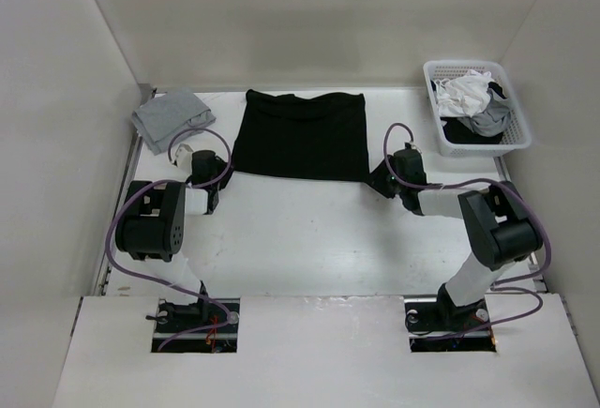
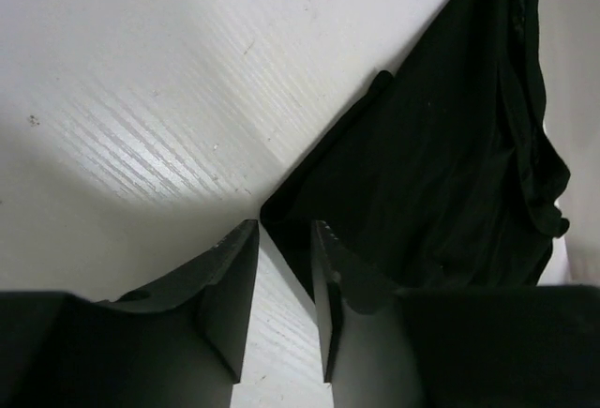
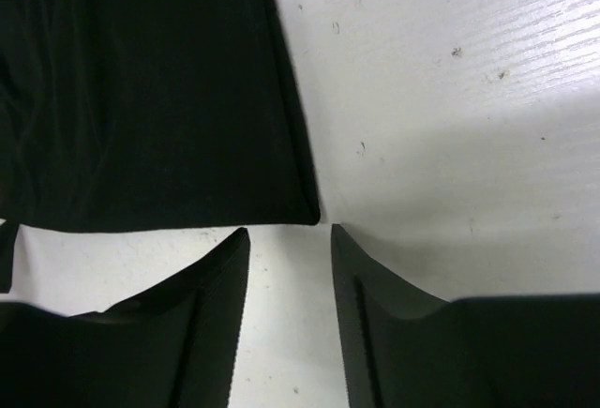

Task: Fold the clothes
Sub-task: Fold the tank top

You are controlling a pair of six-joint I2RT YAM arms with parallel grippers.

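Since the left gripper (image 2: 286, 230), narrowly parted, and the right gripper (image 3: 291, 232), wider, both sit empty at the near corners of the plain black soft-fabric short-sleeved shirt (image 1: 300, 136) at 12 o'clock, closing could miss the hem or nip one layer. White scuffed surface (image 1: 309, 230); plain white walls (image 1: 281, 23).

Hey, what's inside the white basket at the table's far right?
The basket holds crumpled white cloth, grey cloth and a black piece; anything beneath them is covered.

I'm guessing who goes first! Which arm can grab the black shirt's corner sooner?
Neither clearly: the open left gripper has a corner of the black shirt at its tips; the right gripper is at its corner too.
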